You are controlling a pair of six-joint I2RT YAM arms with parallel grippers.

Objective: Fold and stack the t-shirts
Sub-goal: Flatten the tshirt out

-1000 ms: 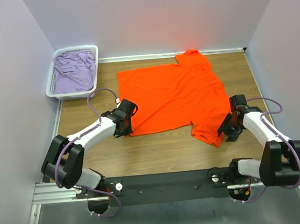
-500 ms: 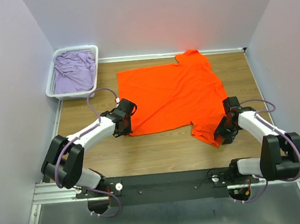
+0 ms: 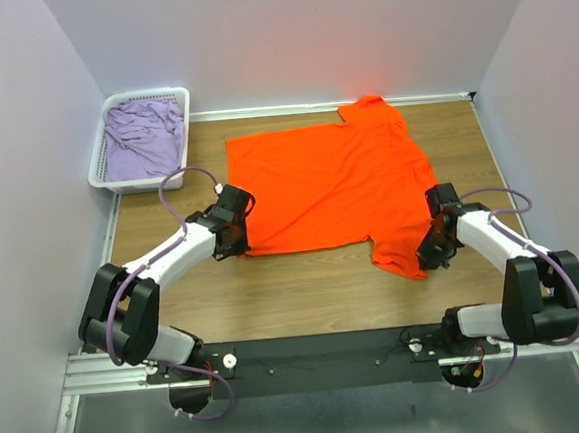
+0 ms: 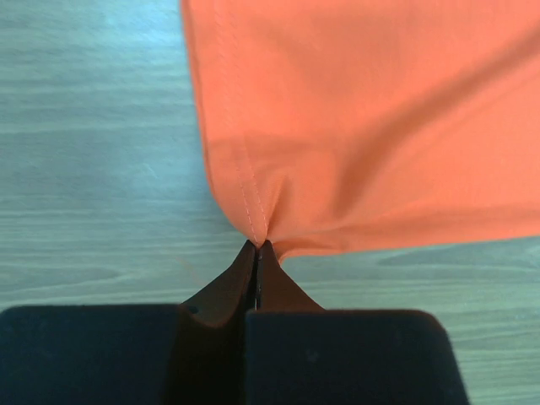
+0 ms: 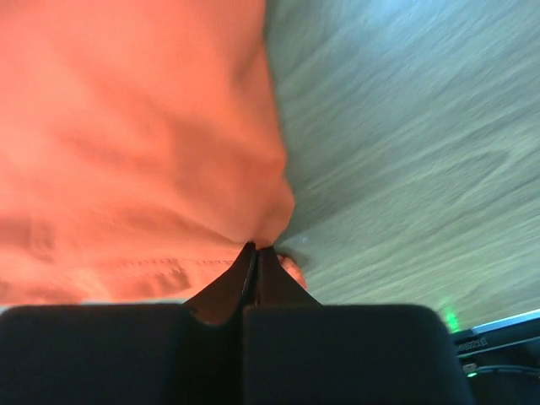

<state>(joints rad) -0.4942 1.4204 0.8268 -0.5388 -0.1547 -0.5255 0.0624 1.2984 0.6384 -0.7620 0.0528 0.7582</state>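
1. The orange t-shirt (image 3: 327,178) lies spread flat on the wooden worktop (image 3: 306,295), taking up most of its middle, with one sleeve towards the back wall and the other towards the near right.
2. The left pincer (image 4: 256,249) is clamped on the shirt's near-left corner. Its wrist view shows the jaws pressed together, with the stitched edge gathered into a small peak between them.
3. The right pincer (image 5: 256,251) is likewise closed on orange cloth, at the near edge of the near-right sleeve. Only a little fabric sits between the tips.
4. The lilac t-shirt (image 3: 143,138) lies crumpled inside the white basket (image 3: 101,176) at the far-left corner, well apart from both arms.
5. Risk: both holds look thin, at the very edge of the cloth. A quick lift or a pull against the shirt's drag on the wood could slip a corner free, most likely on the right, where the bite seems smallest.
6. Risk: the two holds are on unlike parts, a hem corner and a sleeve. If the arms rise or travel unevenly, the fold would probably come out skewed, or the sleeve would bunch under the body.
7. Count: two t-shirts (one orange, one lilac), one basket, two arms, each with one pincer.
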